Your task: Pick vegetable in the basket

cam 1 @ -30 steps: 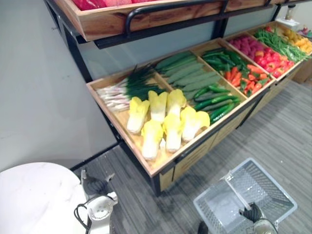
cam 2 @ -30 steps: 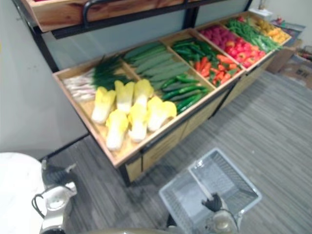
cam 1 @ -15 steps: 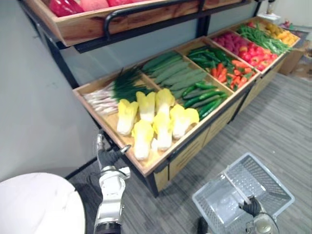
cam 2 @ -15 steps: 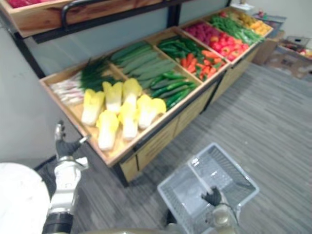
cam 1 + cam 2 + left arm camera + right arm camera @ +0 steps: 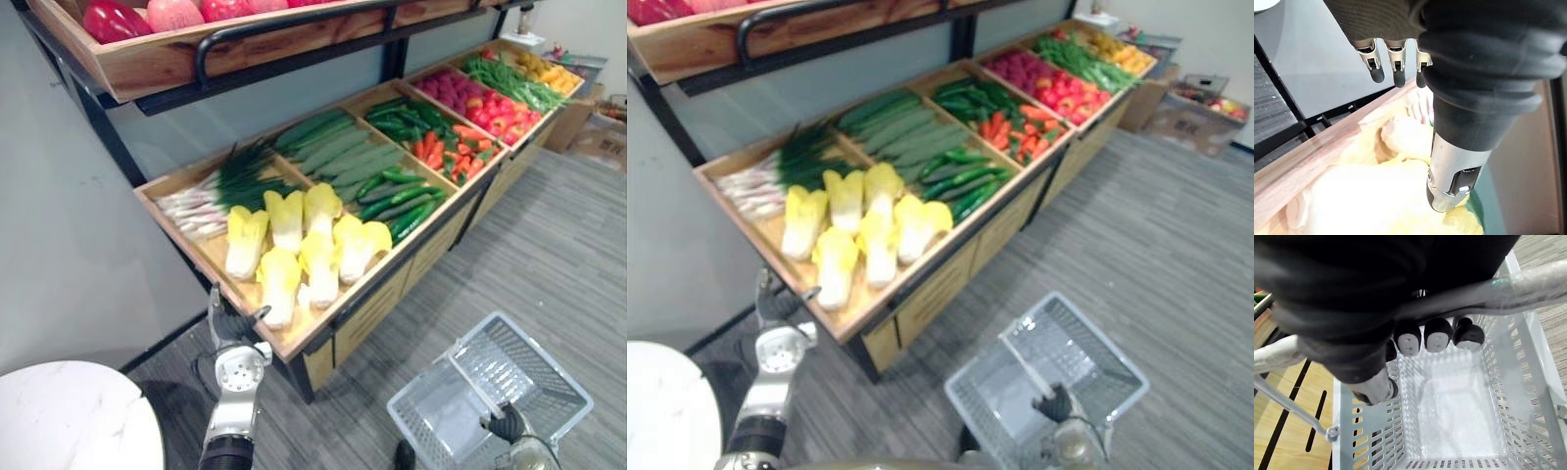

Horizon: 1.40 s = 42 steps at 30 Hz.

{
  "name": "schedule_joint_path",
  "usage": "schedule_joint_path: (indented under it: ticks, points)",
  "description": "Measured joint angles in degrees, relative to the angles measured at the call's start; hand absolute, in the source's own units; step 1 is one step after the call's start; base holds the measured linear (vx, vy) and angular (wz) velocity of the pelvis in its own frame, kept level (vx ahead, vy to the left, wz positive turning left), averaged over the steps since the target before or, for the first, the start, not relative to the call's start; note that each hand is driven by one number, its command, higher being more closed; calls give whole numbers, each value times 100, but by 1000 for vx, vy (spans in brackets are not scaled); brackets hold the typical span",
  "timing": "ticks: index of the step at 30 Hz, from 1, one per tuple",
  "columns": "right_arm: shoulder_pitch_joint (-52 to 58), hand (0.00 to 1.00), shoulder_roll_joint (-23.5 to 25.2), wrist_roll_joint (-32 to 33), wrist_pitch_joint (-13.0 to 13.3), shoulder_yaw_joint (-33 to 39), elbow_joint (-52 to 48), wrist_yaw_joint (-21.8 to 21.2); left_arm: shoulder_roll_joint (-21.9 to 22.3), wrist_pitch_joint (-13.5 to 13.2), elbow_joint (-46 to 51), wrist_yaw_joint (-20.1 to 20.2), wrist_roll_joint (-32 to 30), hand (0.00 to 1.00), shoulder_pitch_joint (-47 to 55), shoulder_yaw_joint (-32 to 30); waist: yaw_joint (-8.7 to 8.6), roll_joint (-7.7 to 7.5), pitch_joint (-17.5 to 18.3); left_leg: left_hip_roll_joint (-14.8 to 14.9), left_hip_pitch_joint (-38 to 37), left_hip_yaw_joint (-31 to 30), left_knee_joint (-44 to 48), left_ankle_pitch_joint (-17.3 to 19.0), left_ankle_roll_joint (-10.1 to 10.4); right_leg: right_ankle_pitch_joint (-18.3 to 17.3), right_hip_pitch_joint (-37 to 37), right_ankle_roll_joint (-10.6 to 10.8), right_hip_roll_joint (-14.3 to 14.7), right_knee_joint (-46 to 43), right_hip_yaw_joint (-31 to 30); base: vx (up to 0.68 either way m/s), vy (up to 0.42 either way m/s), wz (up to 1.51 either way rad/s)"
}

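Several yellow-white cabbages (image 5: 294, 245) lie in the front left part of the wooden display bin (image 5: 323, 331). My left hand (image 5: 235, 328) is raised at the bin's front edge, just below the nearest cabbage (image 5: 277, 286). Its fingers (image 5: 1396, 68) are straight and open, beside the cabbages (image 5: 1361, 196) and holding nothing. The grey plastic basket (image 5: 550, 357) hangs at the lower right with nothing in it. My right hand (image 5: 506, 423) is shut on the basket handle (image 5: 1528, 284), fingers (image 5: 1435, 335) curled round it.
The bin also holds scallions (image 5: 206, 201), cucumbers (image 5: 338, 152), green peppers (image 5: 397, 196), carrots (image 5: 451, 152) and red peppers (image 5: 490, 108). An upper shelf (image 5: 196, 54) overhangs the back. A white round table (image 5: 69, 416) stands at the lower left, with grey floor between bin and basket.
My left hand has risen from beside the white table up to the bin's front edge by the cabbages. The camera has shifted. The right hand keeps hold of the basket handle.
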<state>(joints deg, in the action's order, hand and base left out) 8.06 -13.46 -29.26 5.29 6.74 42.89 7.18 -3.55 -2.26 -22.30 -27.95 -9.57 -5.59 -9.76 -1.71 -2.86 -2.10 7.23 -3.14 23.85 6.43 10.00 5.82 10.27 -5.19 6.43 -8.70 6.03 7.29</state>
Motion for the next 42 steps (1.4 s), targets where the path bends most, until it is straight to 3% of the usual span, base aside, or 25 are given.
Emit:
schedule_joint_path:
  ticks: [8, 11, 19, 25, 42]
  points:
    - [-15, 100, 9, 3, -4, -55, -51, 19, 12, 37, -459, -137, 51, 0, -437, -87, -24, 2, -1, 31, 20, 188, -23, 14, 24, 7, -157, -26, 71, -1, -158, 0, -31, -12]
    - [-56, 100, 12, 4, -4, -80, -51, 50, 11, 37, -516, -235, 49, 0, -603, -85, -134, -1, -2, 39, 17, 198, -37, 32, 33, 18, -164, -40, 84, -1, -153, 31, -8, -2]
    - [-59, 100, 35, 10, -4, -145, -51, 224, 13, 37, -516, -329, 27, 0, -944, 96, -158, -3, -4, 34, 1, 209, -34, 66, 30, 19, -164, -41, 84, 0, -146, 6, -1, -1]
    - [-32, 100, 36, 9, -3, -262, -160, 229, 13, 38, -566, -351, 28, 0, -954, 88, -271, -10, -8, 35, -2, 208, -26, 68, 33, -4, -161, -77, 85, 2, -138, -5, -5, 0]
    - [-116, 100, 50, 51, -1, -263, -181, 318, 7, 132, -1276, -478, 123, 0, -1243, 29, -281, -30, -161, 67, 126, 275, -82, 82, 55, -21, -358, -105, 143, 6, -169, 0, -2, -1]
